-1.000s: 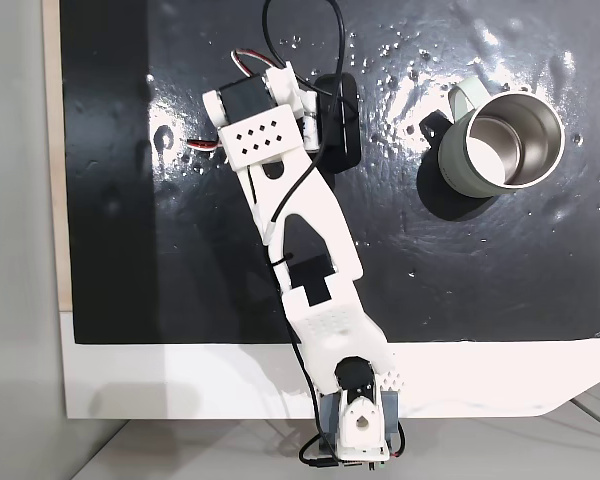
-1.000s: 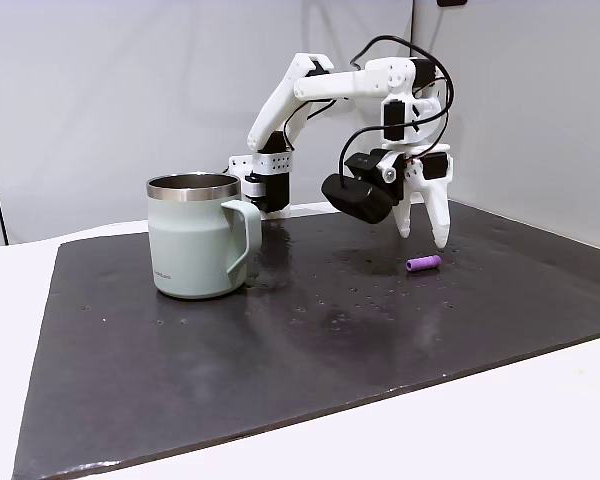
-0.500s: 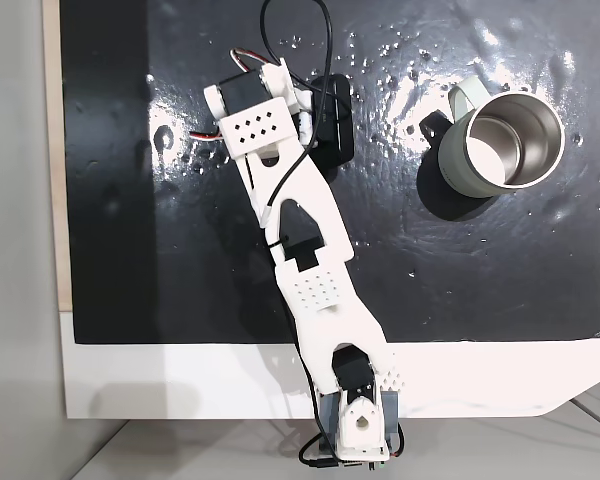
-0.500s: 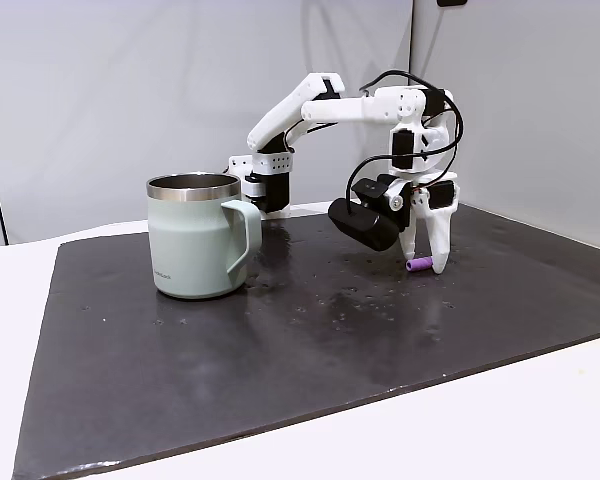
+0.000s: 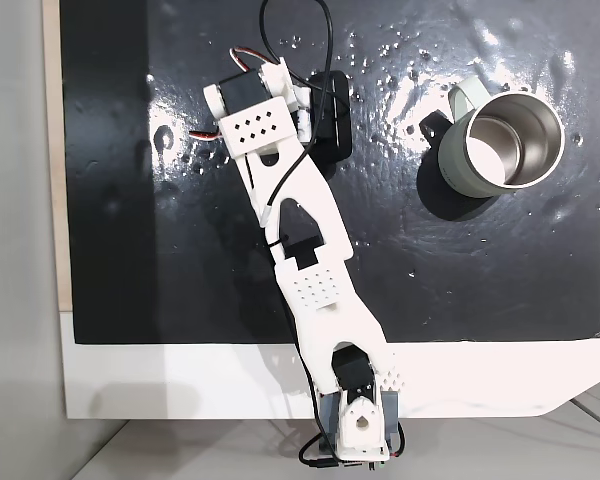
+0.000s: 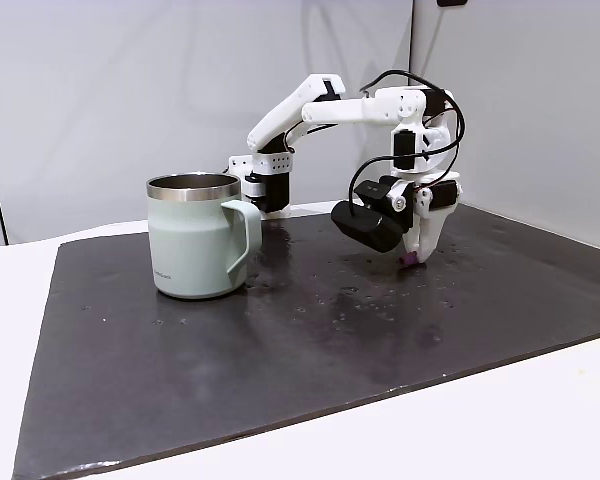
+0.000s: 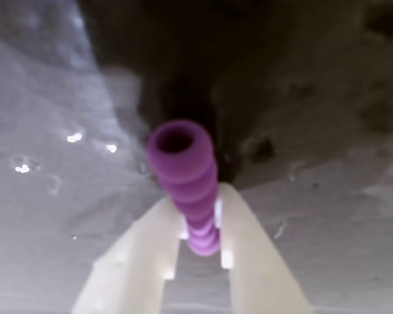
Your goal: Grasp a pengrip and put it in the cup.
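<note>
Now, from above, your arm barely differs from half a second ago, and the cup (image 5: 502, 140) sits well apart at upper right. Side-on, the gripper (image 6: 412, 258) has closed onto the pengrip (image 6: 408, 262) at mat (image 6: 280, 340) level. Your wrist view confirms both fingers (image 7: 147, 255) pinching the pengrip (image 7: 187, 180), so lift next.

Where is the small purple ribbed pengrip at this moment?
In the wrist view, the small purple ribbed pengrip sits between the white tool's two fingertips, low over the dark mat.
</note>
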`<state>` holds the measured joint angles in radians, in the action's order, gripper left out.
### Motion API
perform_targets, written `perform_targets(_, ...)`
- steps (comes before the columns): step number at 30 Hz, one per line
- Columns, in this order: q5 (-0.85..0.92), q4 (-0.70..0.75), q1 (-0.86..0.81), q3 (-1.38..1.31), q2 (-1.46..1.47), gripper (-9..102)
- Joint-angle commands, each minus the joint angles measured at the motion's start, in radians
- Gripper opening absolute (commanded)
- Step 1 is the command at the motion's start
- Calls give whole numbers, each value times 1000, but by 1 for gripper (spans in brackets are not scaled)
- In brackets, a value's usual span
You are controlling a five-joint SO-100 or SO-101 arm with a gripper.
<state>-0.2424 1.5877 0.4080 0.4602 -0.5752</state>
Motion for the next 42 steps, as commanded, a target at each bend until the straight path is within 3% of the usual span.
perform_targets(1, -11, 25, -37, -41, -38, 0)
perform_targets(17, -20, 21, -37, 222, -614, 0)
perform_targets(26, 46, 9, -89, 236, -824, 0)
perform_targets(42, 301, 101, -522, 367, -1068, 0)
